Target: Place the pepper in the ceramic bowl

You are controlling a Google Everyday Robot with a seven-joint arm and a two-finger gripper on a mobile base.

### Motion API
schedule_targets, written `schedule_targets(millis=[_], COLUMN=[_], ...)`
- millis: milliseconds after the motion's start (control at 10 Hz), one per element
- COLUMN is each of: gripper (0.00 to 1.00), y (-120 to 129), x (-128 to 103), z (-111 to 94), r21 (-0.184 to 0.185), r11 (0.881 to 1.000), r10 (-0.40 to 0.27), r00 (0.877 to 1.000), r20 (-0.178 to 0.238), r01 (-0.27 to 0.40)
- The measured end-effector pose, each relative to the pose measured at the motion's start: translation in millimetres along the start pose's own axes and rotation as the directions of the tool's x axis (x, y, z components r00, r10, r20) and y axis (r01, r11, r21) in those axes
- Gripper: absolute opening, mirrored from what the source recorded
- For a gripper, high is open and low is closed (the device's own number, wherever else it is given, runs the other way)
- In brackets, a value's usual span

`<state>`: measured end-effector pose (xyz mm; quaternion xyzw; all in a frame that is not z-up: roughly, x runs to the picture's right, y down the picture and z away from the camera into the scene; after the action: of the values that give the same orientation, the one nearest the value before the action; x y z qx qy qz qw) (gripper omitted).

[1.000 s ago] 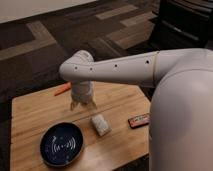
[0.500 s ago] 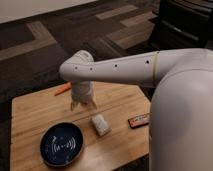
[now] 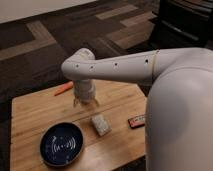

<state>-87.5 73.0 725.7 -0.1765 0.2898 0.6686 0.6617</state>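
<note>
**White arm bends low over wooden table**

The arm (image 3: 120, 67) sweeps across the table (image 3: 35, 112), wrist pointing straight down. The gripper (image 3: 85, 103) hovers high above the table, fingers apart and empty. The ceramic bowl (image 3: 62, 144) sits nearer the front edge.

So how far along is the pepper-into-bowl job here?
Nothing is done yet: the pepper lies at the far edge of the table and the ceramic bowl is empty. In hand: the gripper hangs high over the table, still short of the pepper. Left: grasping it, carrying it and setting it in the bowl.
</note>
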Motion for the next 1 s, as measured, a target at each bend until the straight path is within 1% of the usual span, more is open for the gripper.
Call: schedule_targets(millis=[100, 200, 300, 400, 600, 800, 900, 1000], gripper=[0.65, 0.65, 0.65, 0.65, 0.65, 0.65, 0.65, 0.65], y=[4.7, 18.2, 29.4, 46.0, 72.7, 93.7, 99.5, 104.7], x=[-5.3, -10.0, -13.5, -18.9, -32.5, -48.6, -59.2, -78.3], z=[1.2, 2.0, 2.2, 0.2, -7.0, -16.5, -19.5, -20.5], r21=[0.048, 0.1, 0.126, 0.15, 0.179, 0.195, 0.198, 0.2], r11=[0.999, 0.995, 0.991, 0.984, 0.971, 0.958, 0.955, 0.95], r10=[-0.001, -0.023, -0.047, -0.088, -0.153, -0.209, -0.22, -0.239], r00=[1.0, 1.0, 0.999, 0.996, 0.988, 0.977, 0.975, 0.971], r20=[-0.001, -0.01, -0.018, -0.027, -0.036, -0.034, -0.028, -0.022], r01=[0.001, 0.024, 0.049, 0.091, 0.157, 0.211, 0.221, 0.238])
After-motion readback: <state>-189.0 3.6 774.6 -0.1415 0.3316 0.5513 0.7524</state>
